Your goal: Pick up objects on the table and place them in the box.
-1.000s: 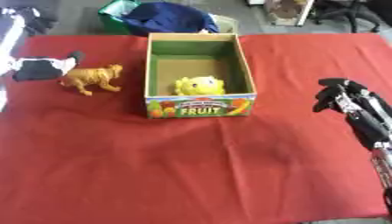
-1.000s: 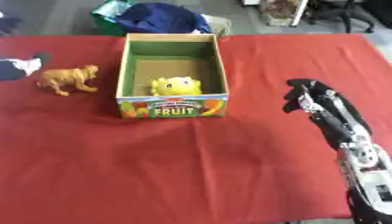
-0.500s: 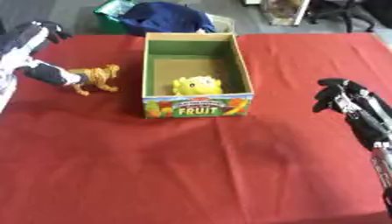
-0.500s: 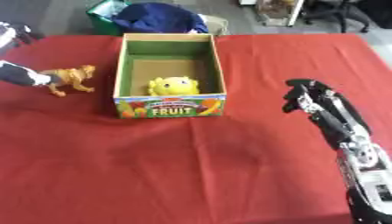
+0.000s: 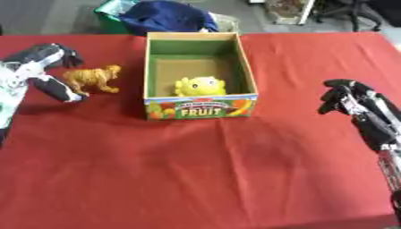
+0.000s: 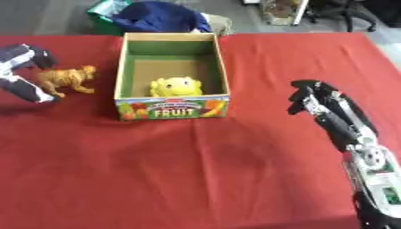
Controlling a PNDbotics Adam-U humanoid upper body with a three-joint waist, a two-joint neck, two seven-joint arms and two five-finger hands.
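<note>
An open cardboard box (image 5: 243, 67) with a fruit label stands mid-table, and a yellow toy (image 5: 200, 86) lies inside at its near wall. A small orange-brown toy animal (image 5: 92, 78) stands on the red cloth just left of the box. My left hand (image 5: 40, 61) reaches in from the left edge, open, its fingers spread just behind the animal's rear, and I cannot tell whether they touch it. My right hand (image 6: 315, 96) hovers to the right of the box, relaxed with fingers drooping and nothing in it.
The red cloth (image 5: 203, 170) covers the whole table. Beyond the far edge lie a blue bundle of fabric (image 5: 168, 15) and a green bin (image 5: 113, 11). Chair legs show at the far right.
My left hand has lowered, kept its fingers spread and closed in on the toy animal's rear. The animal, box and right hand have stayed put.
</note>
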